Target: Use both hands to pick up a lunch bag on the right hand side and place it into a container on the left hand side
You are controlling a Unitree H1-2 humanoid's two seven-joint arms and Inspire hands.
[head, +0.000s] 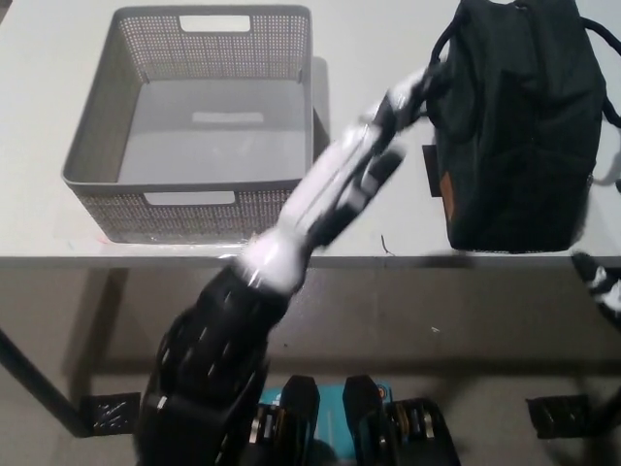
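Right now the pale desk (388, 58) carries a grey perforated container (194, 194) on the left and a dark lunch bag (519, 126) standing upright on the right, well apart. Stretched diagonally across the desk edge between them, the left robot hand (374, 160) is white, holding nothing, fingers spread, its fingertips (417, 87) at the bag's side handle. Only a blurred sliver of the right robot hand (602, 282) shows at the right edge; its fingers can't be made out.

Dark lunch bag (514, 126) upright, table's right — empty grey perforated container (199, 121) left.
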